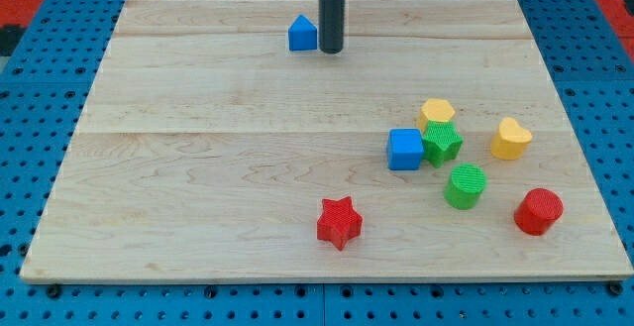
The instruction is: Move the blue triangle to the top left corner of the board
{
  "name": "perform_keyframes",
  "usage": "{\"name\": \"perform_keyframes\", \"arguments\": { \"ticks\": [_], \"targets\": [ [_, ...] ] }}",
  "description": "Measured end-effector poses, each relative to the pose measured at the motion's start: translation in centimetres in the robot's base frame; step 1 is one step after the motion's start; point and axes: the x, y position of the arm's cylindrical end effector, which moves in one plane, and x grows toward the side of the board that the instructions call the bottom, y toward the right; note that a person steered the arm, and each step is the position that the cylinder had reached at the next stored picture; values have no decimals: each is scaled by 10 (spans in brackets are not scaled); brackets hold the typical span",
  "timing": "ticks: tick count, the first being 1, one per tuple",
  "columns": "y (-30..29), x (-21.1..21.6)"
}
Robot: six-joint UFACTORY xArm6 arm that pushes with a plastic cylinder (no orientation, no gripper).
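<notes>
One small blue plastic triangle block [303, 34]: light, slides easily; our tip [331, 51] touches its right face; no jaws, push only.

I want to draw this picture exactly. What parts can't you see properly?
- Camera view: the rod's upper part is cut off by the view's top edge; my tip sits just right of the blue triangle.
- Whether tip and triangle touch: too close to tell.
- Blue cube and green star: any gap is too small to tell.
</notes>
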Motion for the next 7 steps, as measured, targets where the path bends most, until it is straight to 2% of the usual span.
{"name": "perform_keyframes", "arguments": {
  "ticks": [1, 2, 3, 4, 5, 6, 7],
  "targets": [
    [-16, -25],
    [-97, -42],
    [-145, -51],
    [-109, -53],
    [-81, -34],
    [-117, -22],
    [-144, -28]
  ]
}}
